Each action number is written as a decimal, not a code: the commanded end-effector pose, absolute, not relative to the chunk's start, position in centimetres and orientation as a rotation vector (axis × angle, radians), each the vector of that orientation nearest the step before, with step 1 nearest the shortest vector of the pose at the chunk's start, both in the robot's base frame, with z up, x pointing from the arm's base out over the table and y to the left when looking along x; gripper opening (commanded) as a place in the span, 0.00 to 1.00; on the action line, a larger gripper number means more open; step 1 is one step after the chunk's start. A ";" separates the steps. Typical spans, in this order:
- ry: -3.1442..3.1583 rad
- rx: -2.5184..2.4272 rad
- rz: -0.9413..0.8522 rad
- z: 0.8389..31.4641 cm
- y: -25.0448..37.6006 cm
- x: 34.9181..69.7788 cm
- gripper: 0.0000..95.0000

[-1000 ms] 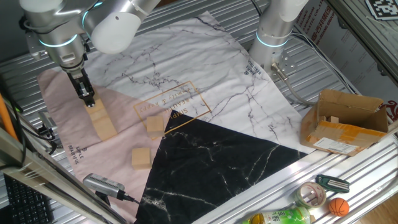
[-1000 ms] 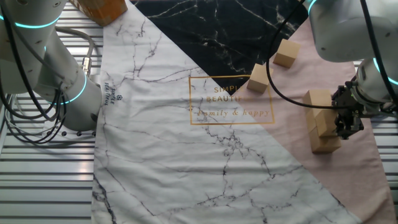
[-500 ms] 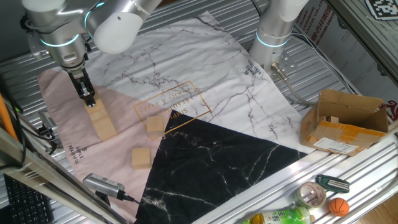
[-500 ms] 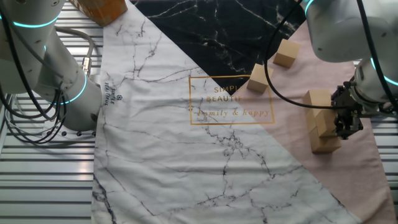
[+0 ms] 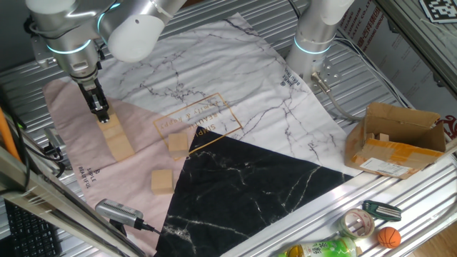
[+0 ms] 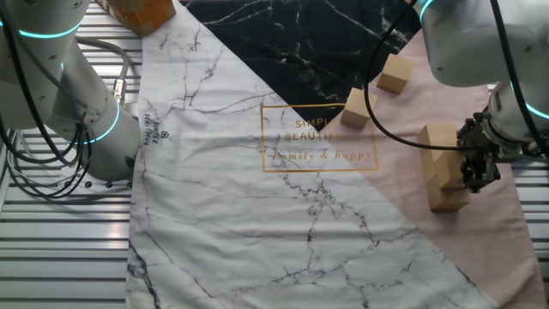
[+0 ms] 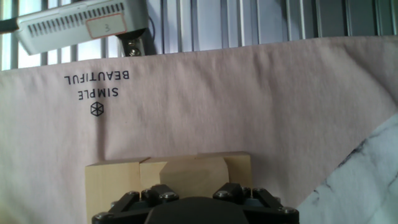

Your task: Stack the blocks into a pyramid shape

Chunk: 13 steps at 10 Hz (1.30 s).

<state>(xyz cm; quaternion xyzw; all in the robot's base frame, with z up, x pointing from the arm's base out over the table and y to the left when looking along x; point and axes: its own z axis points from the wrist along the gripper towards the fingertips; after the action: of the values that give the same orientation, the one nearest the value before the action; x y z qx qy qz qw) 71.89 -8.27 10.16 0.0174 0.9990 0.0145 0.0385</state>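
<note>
Nothing moved; gripper (image 5: 104,118) pinching top block (image 6: 446,166) of stack; cloth (image 7: 249,99) reads "SIMPLE BEAUTIFUL".

Robot lab: slatted aluminium table (image 5: 400,193)

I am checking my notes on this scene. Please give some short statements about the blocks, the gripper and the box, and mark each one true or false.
1. The gripper is at the row of blocks on the pink part of the cloth. True.
2. Two loose blocks lie apart from that row. True.
3. The cardboard box stands on the cloth. False: it stands off the cloth, on the metal table.
4. The loose blocks lie on the black part of the cloth. False: they lie near the printed gold frame, beside the black part.
</note>
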 end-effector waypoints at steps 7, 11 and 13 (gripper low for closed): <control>3.070 0.075 0.048 10.1 -8.3 72.0 0.40; 3.070 0.063 0.049 10.1 -8.3 72.0 0.60; 3.068 0.057 0.049 10.1 -8.3 72.0 0.60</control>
<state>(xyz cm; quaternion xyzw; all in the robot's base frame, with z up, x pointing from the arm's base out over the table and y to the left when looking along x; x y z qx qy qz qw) 71.99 -8.31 10.09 0.0187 0.9990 0.0160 0.0362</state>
